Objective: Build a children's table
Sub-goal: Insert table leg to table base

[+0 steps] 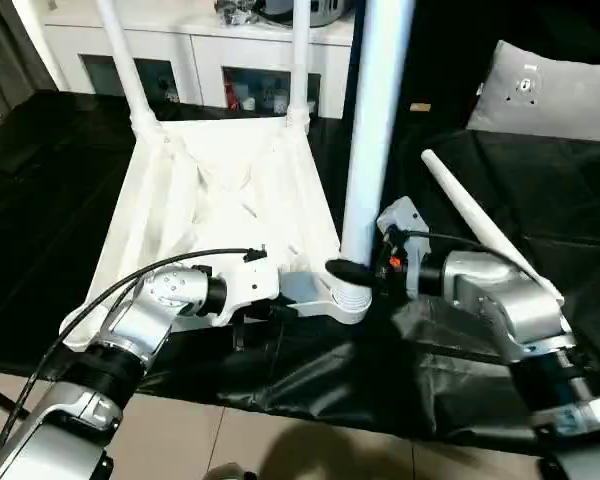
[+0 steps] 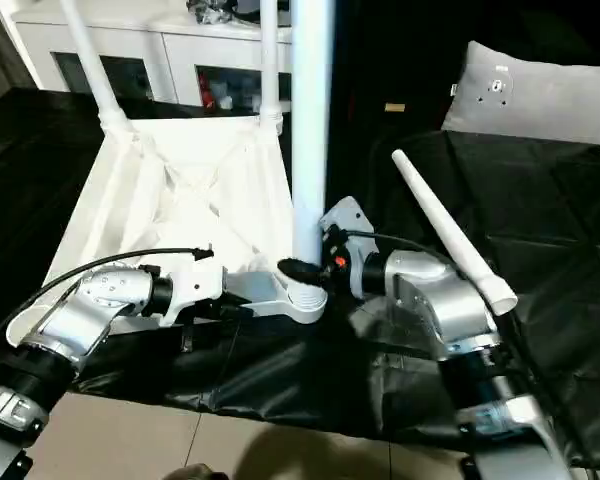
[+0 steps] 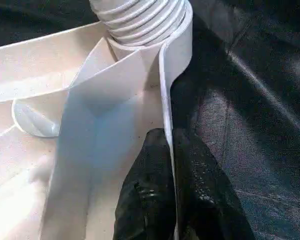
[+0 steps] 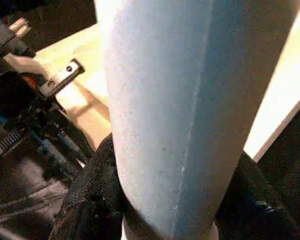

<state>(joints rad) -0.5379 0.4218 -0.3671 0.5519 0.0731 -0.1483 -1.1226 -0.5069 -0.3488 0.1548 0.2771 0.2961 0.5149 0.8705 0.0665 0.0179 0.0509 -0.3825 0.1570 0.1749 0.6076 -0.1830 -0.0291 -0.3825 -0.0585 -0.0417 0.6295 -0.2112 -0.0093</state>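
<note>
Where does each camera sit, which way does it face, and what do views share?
Left eye: on the head, looking down at the tabletop; both silver forearms show.
Right eye: beside it, same scene; the loose leg lies on black cloth.
Left wrist: along the left gripper, pinching the tabletop's rim near a threaded socket.
Right wrist: along the right gripper, clasping the upright leg.
Shared: that upright leg in its corner socket.

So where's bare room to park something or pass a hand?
Bare black cover left of the tabletop, and more between the loose leg and the grey cushion. Crowded at the near corner: left gripper pinches the rim, right gripper clasps the upright leg.
</note>
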